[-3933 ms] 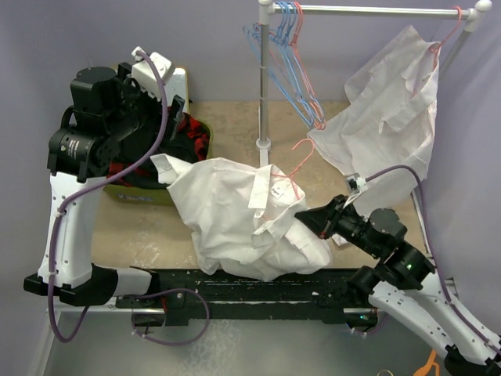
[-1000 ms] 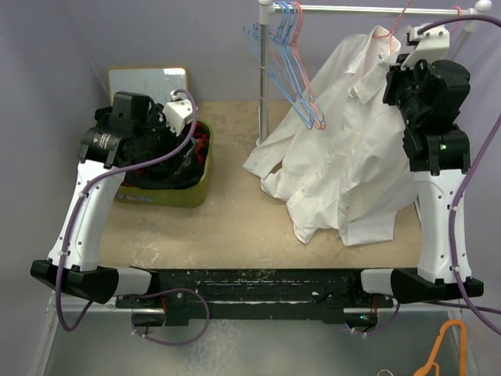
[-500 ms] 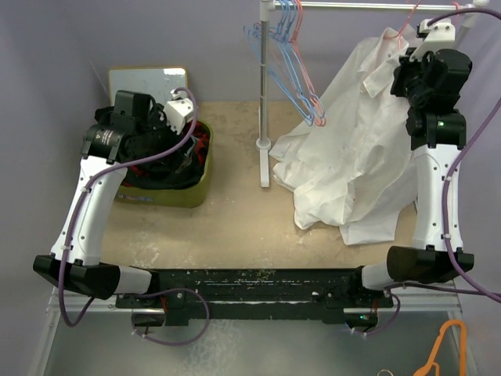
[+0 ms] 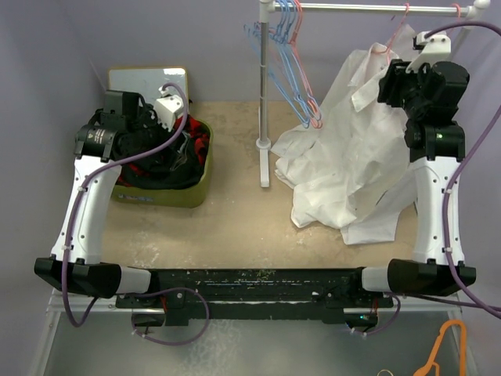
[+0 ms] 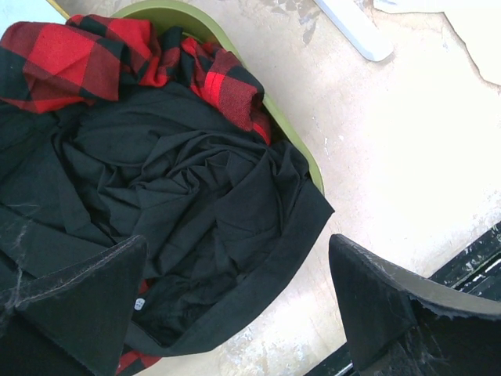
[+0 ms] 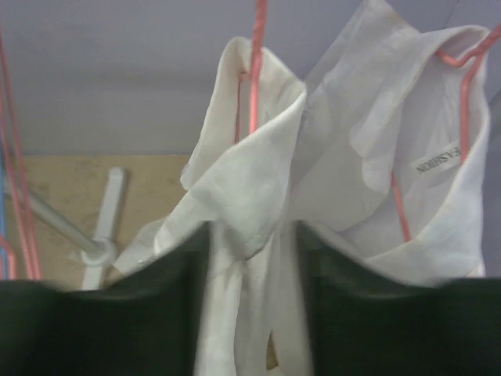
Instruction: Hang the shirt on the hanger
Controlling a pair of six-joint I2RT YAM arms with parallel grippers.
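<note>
The white shirt [image 4: 344,168] hangs from the thin pink hanger [image 4: 389,41], whose hook is over the rail; the shirt's lower part rests bunched on the table. My right gripper [image 4: 389,84] is high up at the collar. In the right wrist view its jaws stand apart, open, with loose shirt [image 6: 258,188] fabric hanging between them under the hanger [image 6: 256,70]. My left gripper [image 4: 174,137] hovers open over the bin, far from the shirt; the left wrist view shows the left gripper [image 5: 237,243] with nothing between its fingers.
A second white shirt [image 6: 423,180] on another pink hanger [image 6: 463,63] hangs just to the right. Blue hangers [image 4: 286,63] hang by the rack pole [image 4: 264,86]. The green bin [image 4: 200,186] holds a black garment [image 5: 180,188] and a plaid one [image 5: 70,59]. An orange hanger [image 4: 446,348] lies below the table's front.
The right arm has lifted the shirt from the table up to the rail. In the last half second its jaws parted, and the shirt has sagged lower. The left arm has moved lower.
</note>
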